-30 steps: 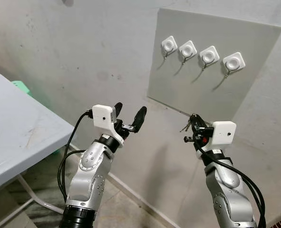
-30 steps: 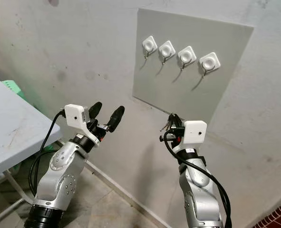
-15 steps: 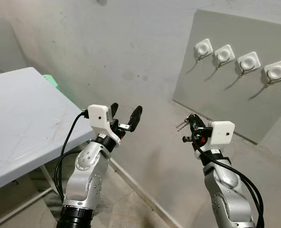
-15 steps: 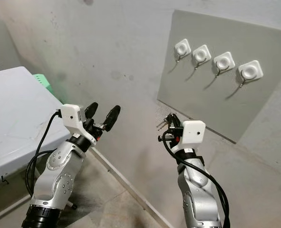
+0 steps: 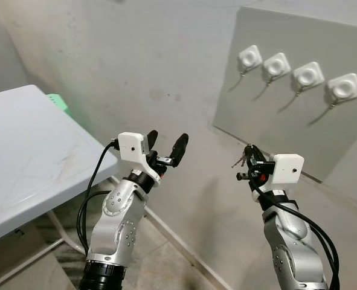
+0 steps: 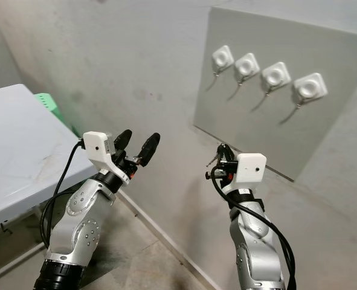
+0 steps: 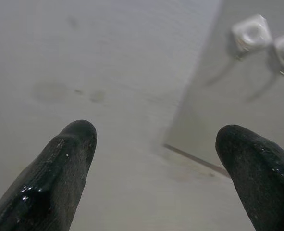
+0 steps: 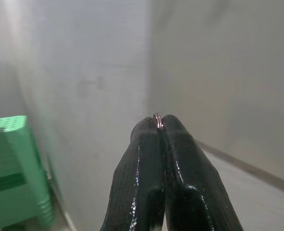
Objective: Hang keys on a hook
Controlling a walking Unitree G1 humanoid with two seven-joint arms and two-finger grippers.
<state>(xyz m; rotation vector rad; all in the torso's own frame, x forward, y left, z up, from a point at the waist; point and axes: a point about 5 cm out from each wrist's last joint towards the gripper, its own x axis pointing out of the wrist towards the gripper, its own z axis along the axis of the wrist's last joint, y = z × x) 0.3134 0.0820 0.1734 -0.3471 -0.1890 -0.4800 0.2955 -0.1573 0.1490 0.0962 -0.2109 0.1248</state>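
My right gripper [image 5: 249, 156] is shut on a bunch of keys [image 5: 240, 160], held in front of the wall below the grey board [image 5: 269, 121]. In the right wrist view the key ring [image 8: 157, 119] pokes out between the closed fingers [image 8: 142, 159]. Several white hooks are mounted in a row on the board, the leftmost hook [image 5: 250, 58] and the rightmost hook [image 5: 345, 87] among them. My left gripper [image 5: 165, 145] is raised to the left, open and holding nothing, its fingers [image 7: 65, 159] spread wide toward the wall.
A grey table [image 5: 27, 163] stands to the left against the wall. A green stool [image 8: 12, 168] sits behind it by the wall. The concrete floor [image 5: 160, 254] lies below both arms.
The camera has shifted, so the board now sits slightly further left and higher in the picture. Both arms have moved a little; the right gripper still holds the keys.
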